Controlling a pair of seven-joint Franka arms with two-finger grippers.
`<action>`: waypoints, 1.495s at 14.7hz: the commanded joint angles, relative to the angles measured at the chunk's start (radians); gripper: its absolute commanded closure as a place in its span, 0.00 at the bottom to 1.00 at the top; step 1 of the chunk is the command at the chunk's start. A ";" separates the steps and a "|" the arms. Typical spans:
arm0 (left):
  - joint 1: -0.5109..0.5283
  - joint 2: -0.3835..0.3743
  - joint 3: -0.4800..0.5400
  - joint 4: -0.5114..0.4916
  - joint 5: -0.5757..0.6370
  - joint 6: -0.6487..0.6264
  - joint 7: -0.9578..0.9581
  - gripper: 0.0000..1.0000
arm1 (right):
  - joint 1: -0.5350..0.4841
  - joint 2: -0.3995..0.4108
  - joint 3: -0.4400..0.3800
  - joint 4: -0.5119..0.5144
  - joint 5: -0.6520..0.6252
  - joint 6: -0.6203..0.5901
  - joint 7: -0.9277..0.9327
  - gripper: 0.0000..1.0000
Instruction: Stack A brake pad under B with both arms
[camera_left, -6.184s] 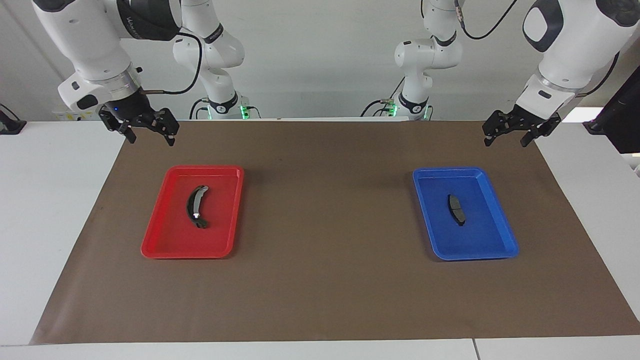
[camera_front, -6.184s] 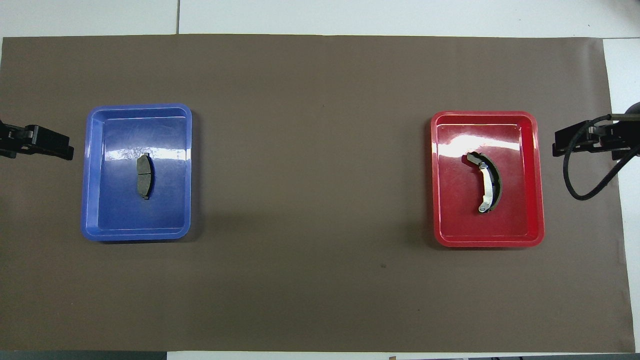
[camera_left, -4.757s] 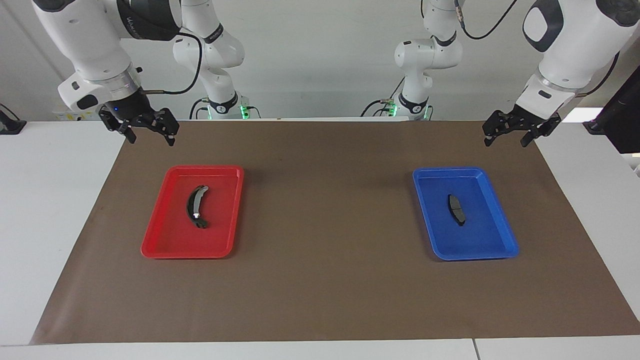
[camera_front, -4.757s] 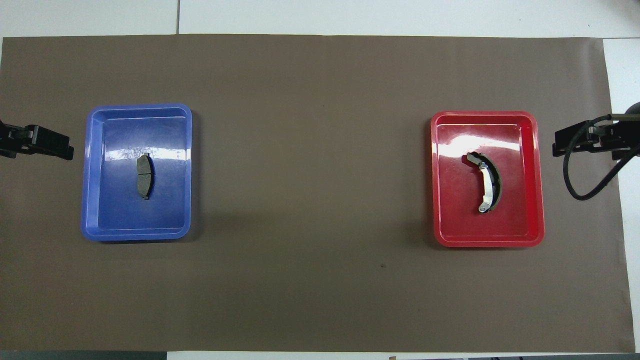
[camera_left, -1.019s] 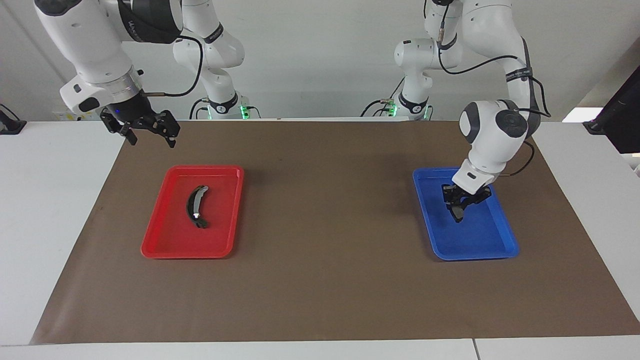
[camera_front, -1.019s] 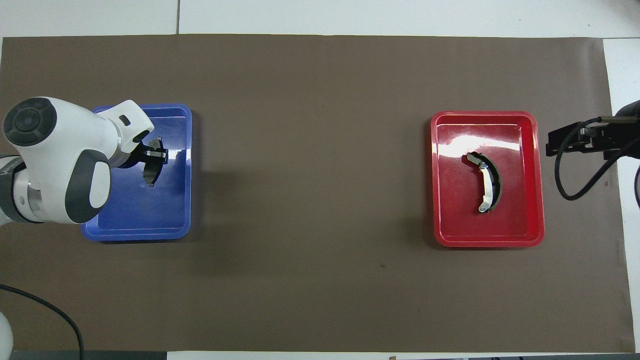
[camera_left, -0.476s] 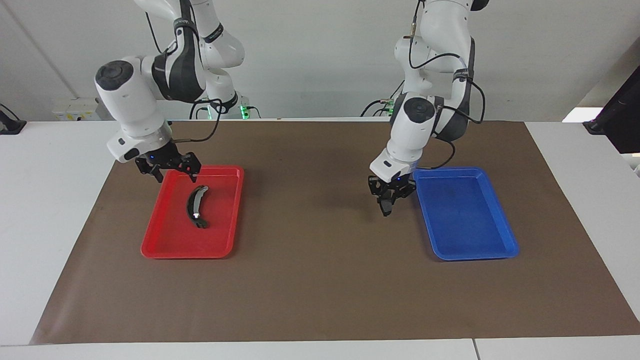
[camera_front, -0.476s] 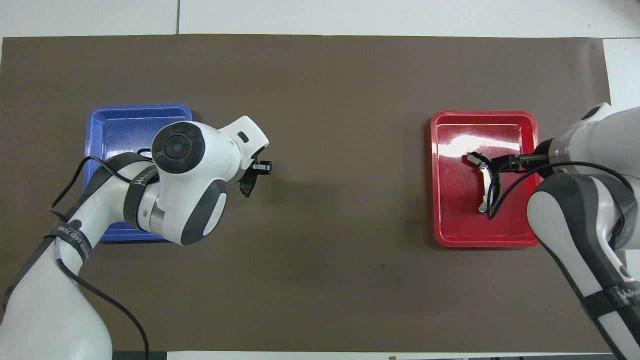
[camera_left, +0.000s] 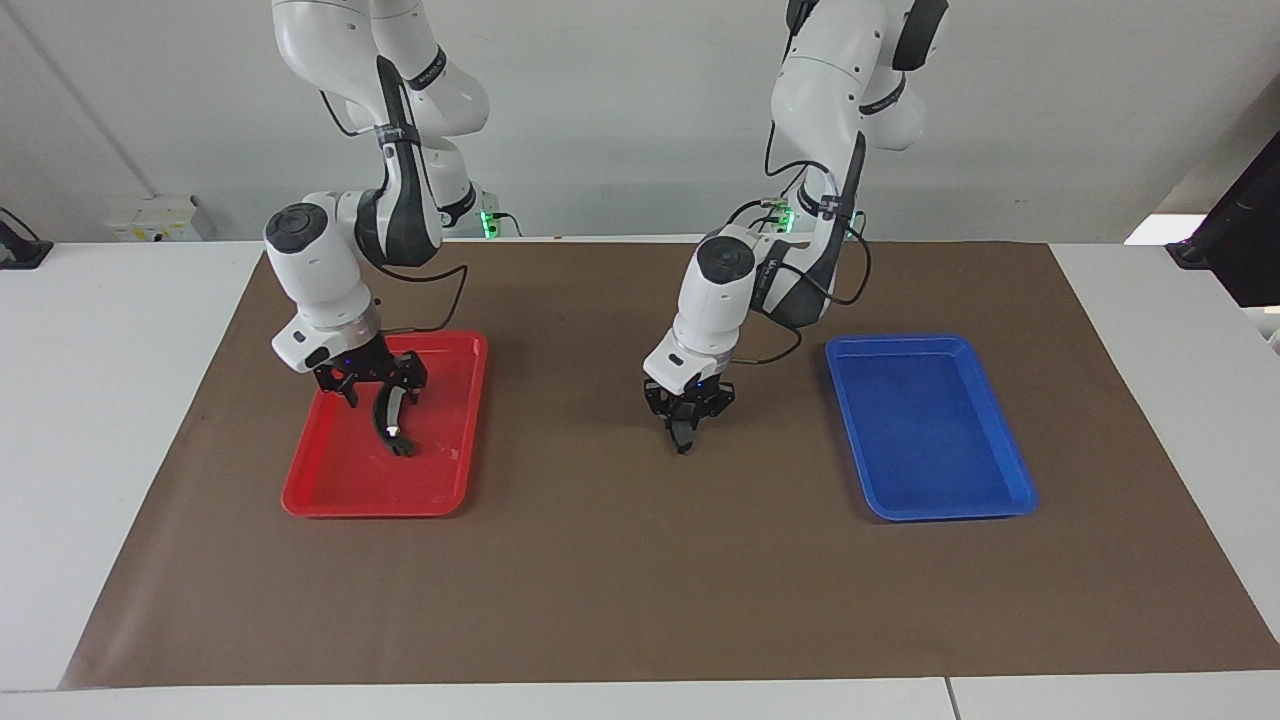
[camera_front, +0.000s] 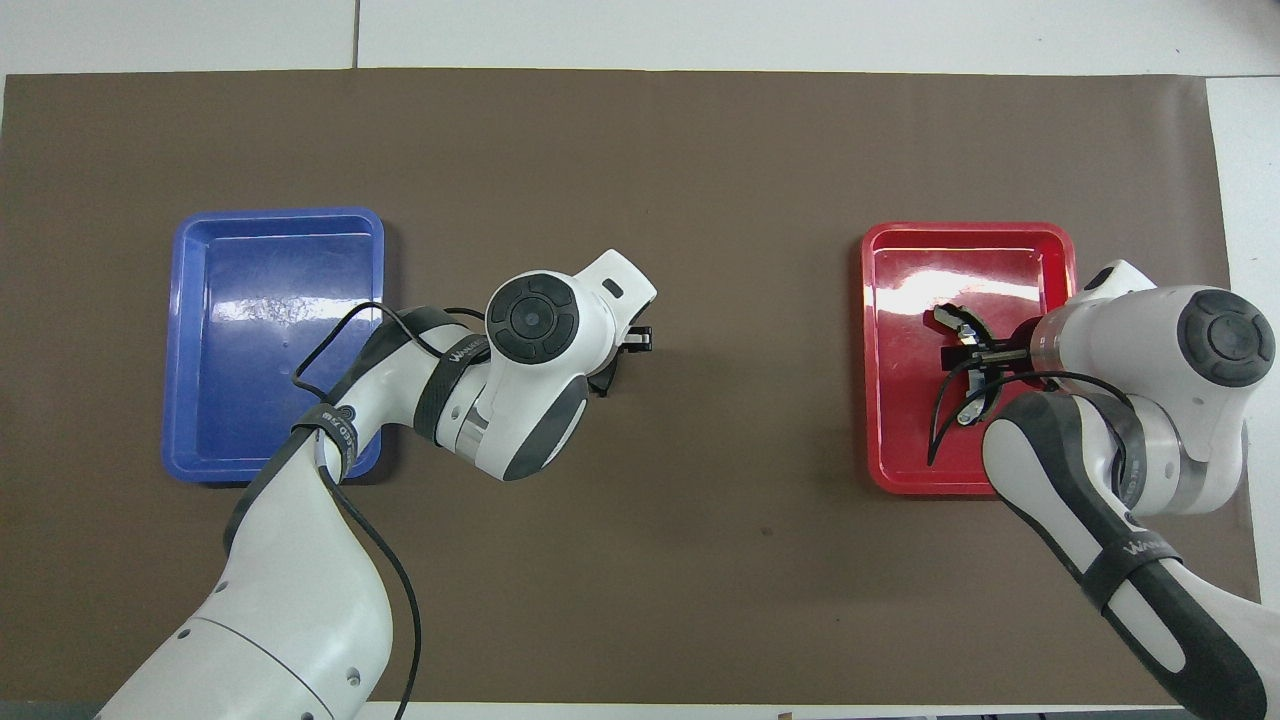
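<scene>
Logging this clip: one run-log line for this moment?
left tool: carries A brake pad over mat | right tool: over B in red tray

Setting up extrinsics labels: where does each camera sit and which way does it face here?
Facing view: high across the table, looking at the robots; both arms show in part, cut off at the top, left gripper carrying the A brake pad over the brown mat, right gripper at B in the red tray.
Overhead view: above the robots' end, looking steeply down; forearms and wrists enter from the bottom.
Shared: red tray, blue tray, mat and both arms, half a turn apart.
</scene>
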 joint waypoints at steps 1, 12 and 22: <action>-0.011 0.008 0.017 0.019 -0.013 0.006 -0.007 0.85 | -0.014 0.020 0.005 -0.008 0.021 0.042 -0.039 0.00; 0.220 -0.260 0.028 0.022 -0.010 -0.404 0.272 0.00 | -0.011 0.068 0.004 0.004 0.021 0.047 -0.031 1.00; 0.621 -0.474 0.033 0.060 0.002 -0.745 0.723 0.00 | 0.174 0.091 0.007 0.319 0.018 -0.305 0.136 1.00</action>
